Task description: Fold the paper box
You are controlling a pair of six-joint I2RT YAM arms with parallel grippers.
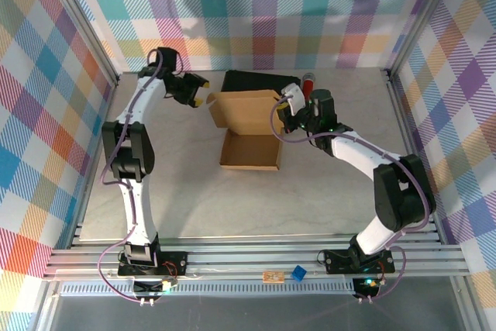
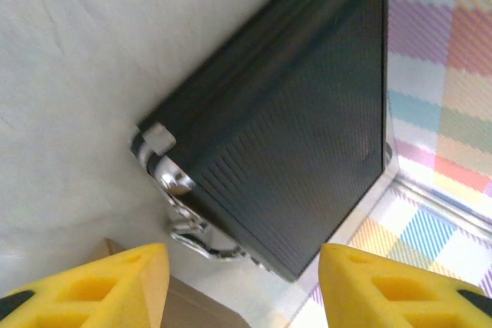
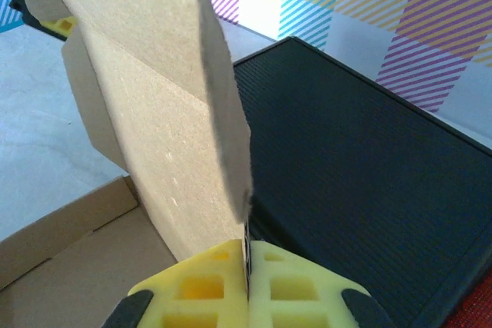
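Observation:
The brown cardboard paper box (image 1: 250,150) lies open in the middle of the table, its lid panel (image 1: 244,110) standing upright at the far side. My right gripper (image 1: 288,103) is shut on that lid's right edge. In the right wrist view the fingertips (image 3: 247,286) pinch the thin cardboard edge, with the lid panel (image 3: 146,113) rising left of them and the box floor (image 3: 69,266) below. My left gripper (image 1: 203,96) hangs open just left of the lid, holding nothing. Its yellow fingers (image 2: 100,286) stand wide apart above a cardboard corner (image 2: 192,306).
A black hard case (image 1: 260,81) lies flat right behind the box, against the back wall; it also appears under my left gripper (image 2: 292,120) and beside the lid (image 3: 361,190). A red object (image 1: 308,83) sits at the case's right end. Checked walls enclose the table.

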